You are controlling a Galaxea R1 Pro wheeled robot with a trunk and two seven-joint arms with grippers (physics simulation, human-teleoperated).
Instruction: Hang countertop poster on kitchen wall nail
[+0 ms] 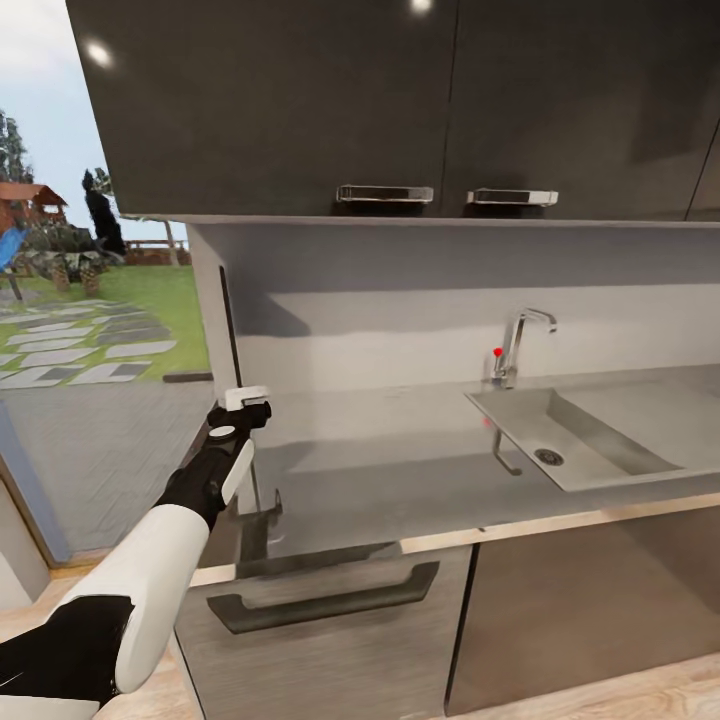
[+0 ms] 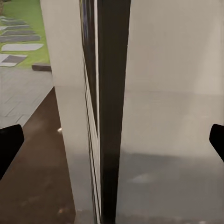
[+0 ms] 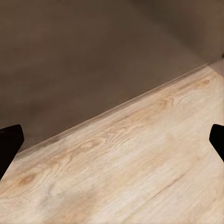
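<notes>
At the left of the head view, your left tool was held out at the left end of the surface. Its fingers were spread wide and gripped nothing. The poster stood upright and edge-on there, close against the pale end panel. In the left wrist view its dark frame edge ran straight down the gap between the two fingers, and neither finger touched it. I judged the task barely begun: you were lined up for the grasp, but closing on the frame, lifting it and hanging it on a wall nail were all left to do. The end panel looked like the main obstacle, since one finger had to slip between it and the poster, and I could not tell whether any gap was there. Further right the surface was bare as far as the faucet and the sink. The dark upper cabinets hung low overhead and could crowd a tall lift. Your right tool was also released, fingers apart, and faced the wooden floor beside a dark cabinet front.
</notes>
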